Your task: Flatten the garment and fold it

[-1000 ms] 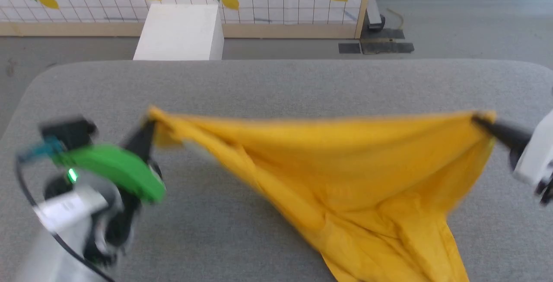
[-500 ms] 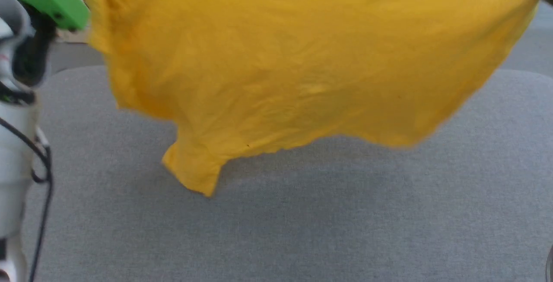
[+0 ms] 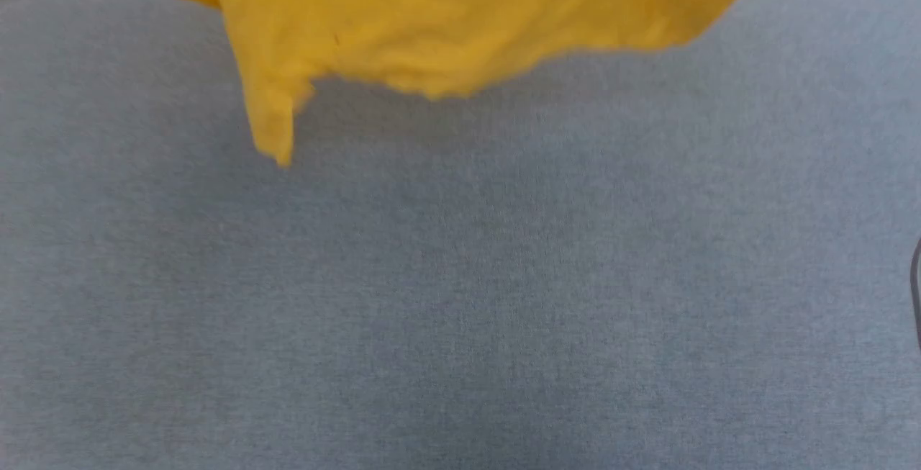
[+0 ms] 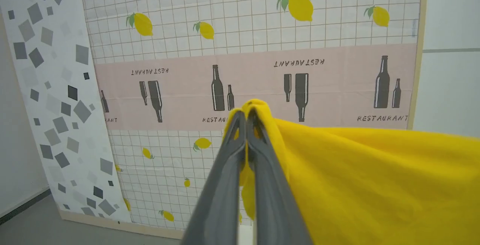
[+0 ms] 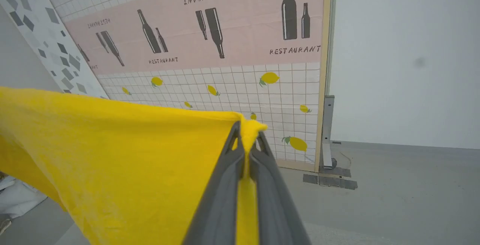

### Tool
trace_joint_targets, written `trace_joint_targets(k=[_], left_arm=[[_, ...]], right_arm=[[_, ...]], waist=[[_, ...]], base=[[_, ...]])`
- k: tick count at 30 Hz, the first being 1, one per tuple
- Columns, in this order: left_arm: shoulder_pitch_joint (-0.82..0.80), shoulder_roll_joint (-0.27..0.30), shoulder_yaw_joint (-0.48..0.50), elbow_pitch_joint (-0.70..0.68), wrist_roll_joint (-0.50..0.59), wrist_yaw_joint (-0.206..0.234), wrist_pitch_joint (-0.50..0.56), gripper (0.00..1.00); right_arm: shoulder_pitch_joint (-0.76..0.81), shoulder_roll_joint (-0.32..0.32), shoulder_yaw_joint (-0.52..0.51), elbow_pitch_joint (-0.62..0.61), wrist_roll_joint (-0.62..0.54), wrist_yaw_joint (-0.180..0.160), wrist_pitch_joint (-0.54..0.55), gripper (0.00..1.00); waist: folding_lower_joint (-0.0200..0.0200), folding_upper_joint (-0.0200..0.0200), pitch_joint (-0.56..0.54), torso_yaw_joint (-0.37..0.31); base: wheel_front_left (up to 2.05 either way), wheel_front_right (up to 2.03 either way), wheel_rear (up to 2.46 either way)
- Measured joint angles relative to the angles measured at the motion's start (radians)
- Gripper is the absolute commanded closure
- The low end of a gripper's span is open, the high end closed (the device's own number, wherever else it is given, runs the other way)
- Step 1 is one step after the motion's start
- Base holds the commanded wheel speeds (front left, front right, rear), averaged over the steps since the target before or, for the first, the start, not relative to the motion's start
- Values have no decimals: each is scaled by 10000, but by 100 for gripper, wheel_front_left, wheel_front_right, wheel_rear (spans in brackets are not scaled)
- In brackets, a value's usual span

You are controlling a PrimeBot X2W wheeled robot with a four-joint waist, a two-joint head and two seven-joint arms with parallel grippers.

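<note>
From my station, the left gripper (image 4: 245,115) was clamped tight on the garment (image 4: 375,185). Its two dark fingers were pressed together, with a small knob of yellow cloth bunched over the tips. From there the fabric ran off to the right of the left wrist view as a taut upper edge, with the rest hanging below it. The right gripper (image 5: 245,132) was pinched the same way on another part of that edge. A tuft of cloth poked out past its tips and a strip was caught between the fingers, while the sheet spread away to the left of the right wrist view. In the head view the shirt hung across the top of the picture, over the far part of the grey fabric-covered table (image 3: 460,297). Its lower edge was wavy, one narrow flap (image 3: 277,132) drooped lowest on the left side, and a soft shadow lay on the table under it. I could not tell whether that flap touched the surface. Beyond both grippers stood a backdrop panel (image 4: 262,31) printed with lemons, bottles and the word RESTAURANT. A grey floor (image 5: 393,185) and a plain pale wall (image 5: 405,50) lay to the right of it.
</note>
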Motion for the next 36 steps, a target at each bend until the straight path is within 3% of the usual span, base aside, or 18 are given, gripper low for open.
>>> trace_joint_targets(k=[10, 19, 28, 36], left_arm=[[-2250, -506, -25, 1005, 926, 366, -2865, 100], [-2158, -1030, 449, 2176, 359, 88, -4702, 100], [187, -1956, 280, 2451, -186, -871, -5359, 100], [3528, -2675, 529, 1714, -589, -1166, -5427, 100]], right_arm=[[-2650, 604, -476, 2088, -913, 0, -2999, 100], [-2776, 535, -280, 2819, -644, 0, -3545, 100], [516, -648, 963, 2169, 1099, -2, -3340, 100], [4627, -918, 1135, 1001, 2748, -2, -3837, 100]], waist=[[3, 0, 2203, -370], [3, -1, 3444, -357], [1, 0, 3293, 259], [-1, 0, 1984, 657]], base=[[0, 0, 0], [0, 0, 0], [0, 0, 0], [0, 0, 0]])
